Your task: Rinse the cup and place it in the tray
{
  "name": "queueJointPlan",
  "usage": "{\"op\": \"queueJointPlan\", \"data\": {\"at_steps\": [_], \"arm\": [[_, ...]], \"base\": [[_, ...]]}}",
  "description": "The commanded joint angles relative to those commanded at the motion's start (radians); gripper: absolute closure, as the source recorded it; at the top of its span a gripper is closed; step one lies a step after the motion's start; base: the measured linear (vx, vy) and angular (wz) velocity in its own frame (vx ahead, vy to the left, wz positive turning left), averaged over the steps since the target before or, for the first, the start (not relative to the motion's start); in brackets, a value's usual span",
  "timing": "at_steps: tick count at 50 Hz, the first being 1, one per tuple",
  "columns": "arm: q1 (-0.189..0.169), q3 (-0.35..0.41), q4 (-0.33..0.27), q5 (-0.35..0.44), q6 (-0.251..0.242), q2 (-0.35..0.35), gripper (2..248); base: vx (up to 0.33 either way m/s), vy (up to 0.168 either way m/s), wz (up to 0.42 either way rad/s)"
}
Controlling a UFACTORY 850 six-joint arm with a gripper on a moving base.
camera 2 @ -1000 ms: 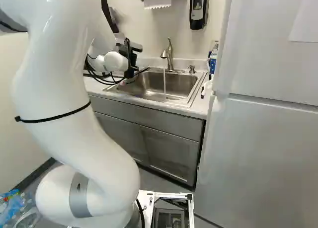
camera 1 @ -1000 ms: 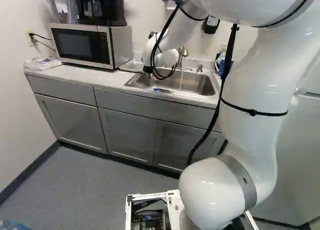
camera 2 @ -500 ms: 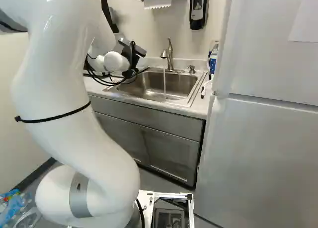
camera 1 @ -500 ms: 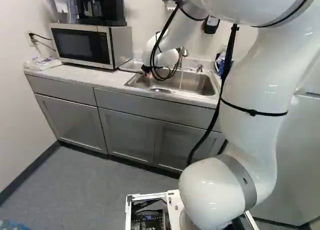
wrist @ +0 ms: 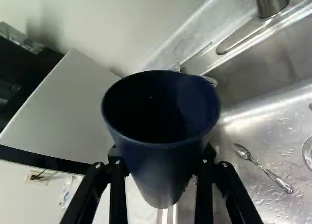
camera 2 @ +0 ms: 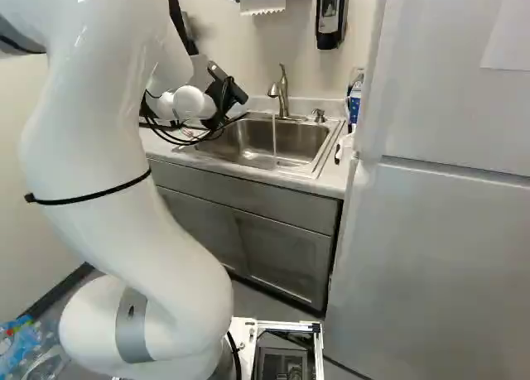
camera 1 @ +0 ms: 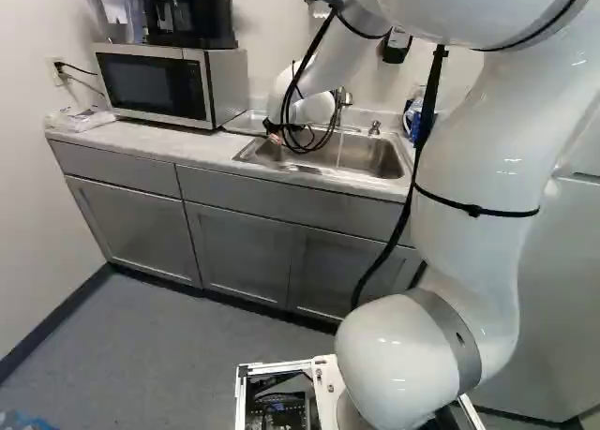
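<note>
Navy cup (wrist: 161, 138) shows its inside only in wrist view.

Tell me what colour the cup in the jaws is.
The cup is dark navy blue; the wrist view shows it best.

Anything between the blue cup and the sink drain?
Yes, a spoon on the wet sink floor, between the cup and the drain; wrist view shows it.
</note>
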Motion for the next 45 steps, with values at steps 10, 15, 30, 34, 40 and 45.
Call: {"op": "queueJointPlan", "data": {"at_steps": [10,15,30,34,40,45], "arm": [[0.000,0.000,0.000,0.000,0.105,0.000,126],[0.000,0.000,0.000,0.000,0.158,0.000,126],[0.000,0.000,0.000,0.000,0.315,0.000,126],[0.000,0.000,0.000,0.000,0.357,0.000,126],[0.000,0.000,0.000,0.000,0.420,0.000,126],[0.000,0.000,0.000,0.000,0.473,0.000,126]], "base": [[0.000,0.000,0.000],[0.000,0.000,0.000],[0.000,0.000,0.000],[0.000,0.000,0.000],[0.000,0.000,0.000],[0.000,0.000,0.000]]}}
